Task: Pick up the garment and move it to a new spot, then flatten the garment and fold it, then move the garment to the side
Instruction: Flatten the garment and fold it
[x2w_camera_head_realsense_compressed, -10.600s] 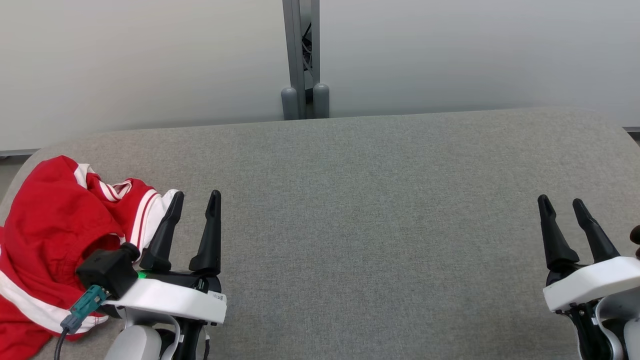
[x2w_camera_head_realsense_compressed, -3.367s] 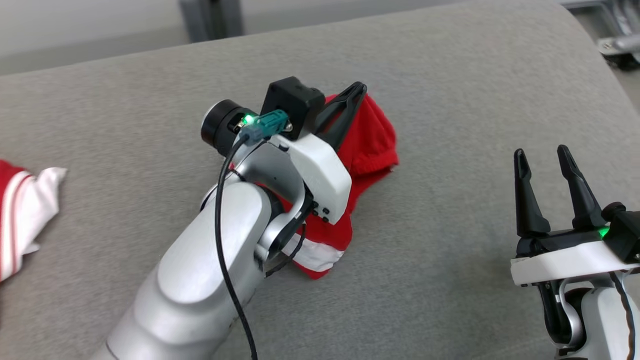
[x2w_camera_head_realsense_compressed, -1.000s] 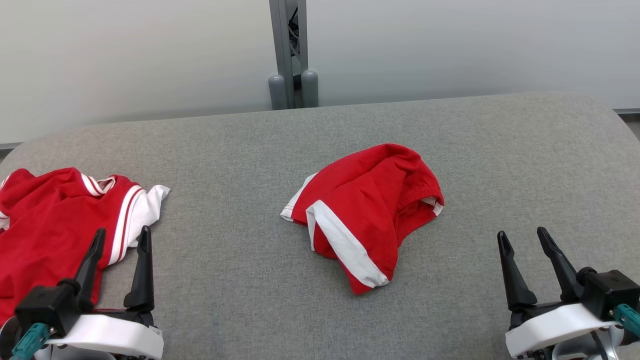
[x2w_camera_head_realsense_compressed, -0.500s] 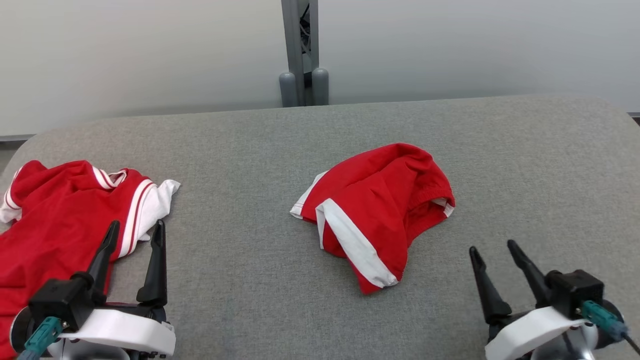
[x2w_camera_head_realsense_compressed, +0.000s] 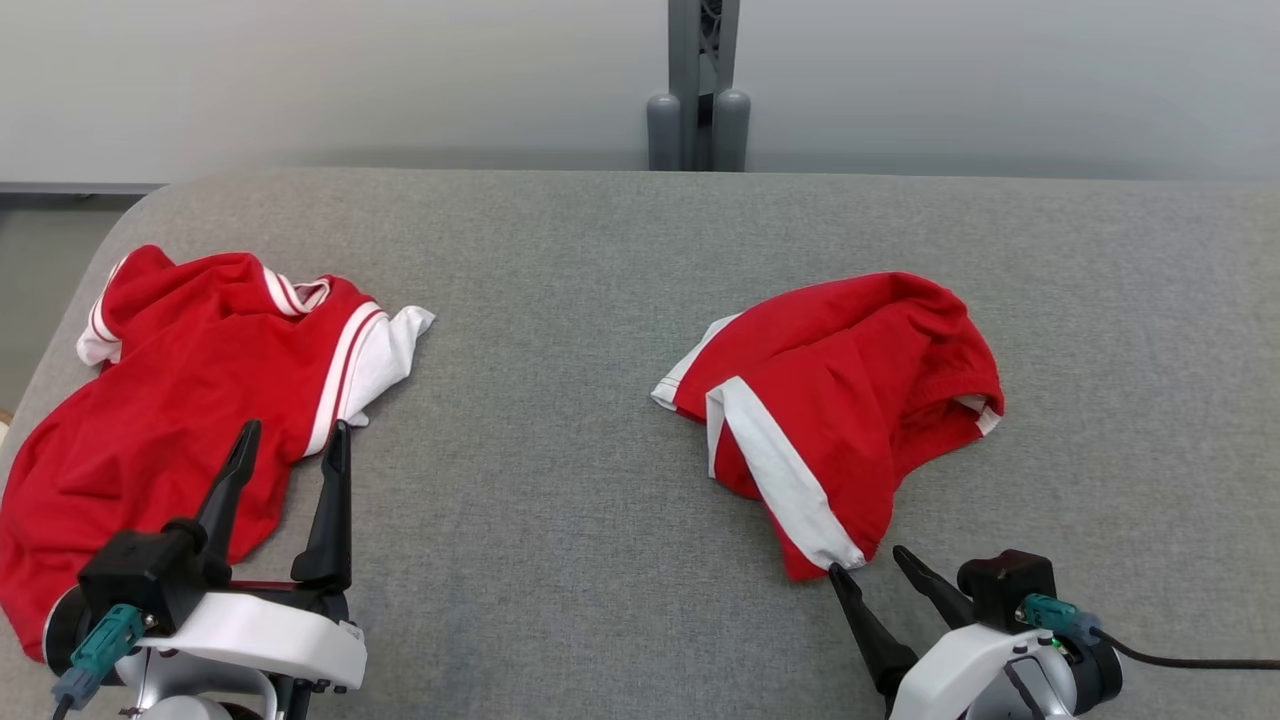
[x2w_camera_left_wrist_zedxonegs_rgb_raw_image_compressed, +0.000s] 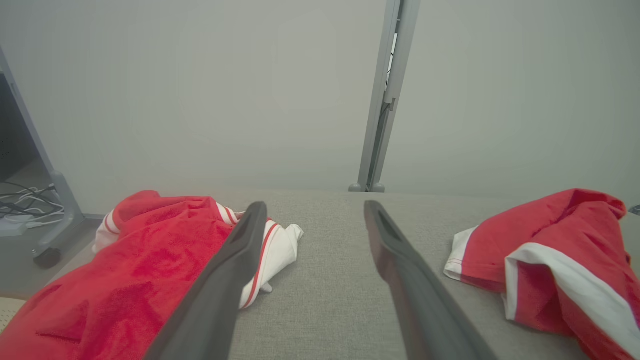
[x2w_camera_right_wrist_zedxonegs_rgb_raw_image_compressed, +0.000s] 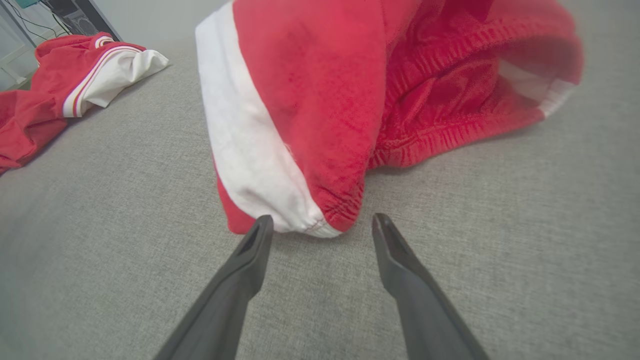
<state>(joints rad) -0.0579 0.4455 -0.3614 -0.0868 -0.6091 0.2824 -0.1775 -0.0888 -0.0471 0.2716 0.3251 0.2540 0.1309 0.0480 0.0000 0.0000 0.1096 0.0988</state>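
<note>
A grey fabric-covered table (x2w_camera_head_realsense_compressed: 560, 560) carries crumpled red shorts (x2w_camera_head_realsense_compressed: 850, 400) right of centre and a red shirt (x2w_camera_head_realsense_compressed: 170, 400) at its left end, well apart.

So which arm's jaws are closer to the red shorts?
The right jaws: open, just short of the red shorts; the left jaws hover by the red shirt, well away.

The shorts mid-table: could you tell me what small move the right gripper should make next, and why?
Probably ease the right gripper forward, then close. Its jaws stand open, tips just short of the white-striped near corner of the crumpled shorts, a handy hold for pulling them flat.
</note>
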